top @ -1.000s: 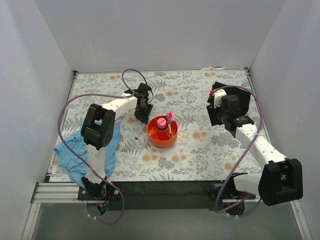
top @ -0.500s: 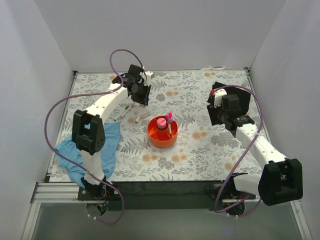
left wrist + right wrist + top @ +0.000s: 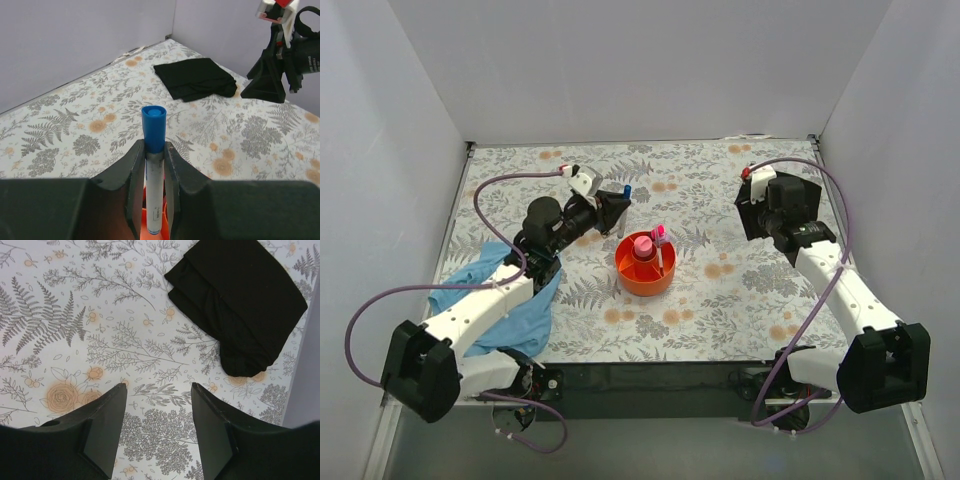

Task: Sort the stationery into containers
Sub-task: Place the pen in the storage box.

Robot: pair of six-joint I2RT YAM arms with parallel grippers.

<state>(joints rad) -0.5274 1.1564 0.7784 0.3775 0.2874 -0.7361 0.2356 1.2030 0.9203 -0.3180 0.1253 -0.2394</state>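
Swung back since the earlier view, the left fingers [image 3: 131,185] gripped a slim white pen [image 3: 154,197], smooth blue cap [image 3: 153,122] uppermost, near the round orange plastic organizer [image 3: 642,284]; we saw the right fingers [image 3: 102,430] parted above the floral-printed worktop [image 3: 50,315].

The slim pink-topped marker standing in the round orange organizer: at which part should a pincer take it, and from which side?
Grip the pink top of the slim marker, coming straight down from above. It stands nearly upright in the round orange plastic organizer, so only that end clears the rim.
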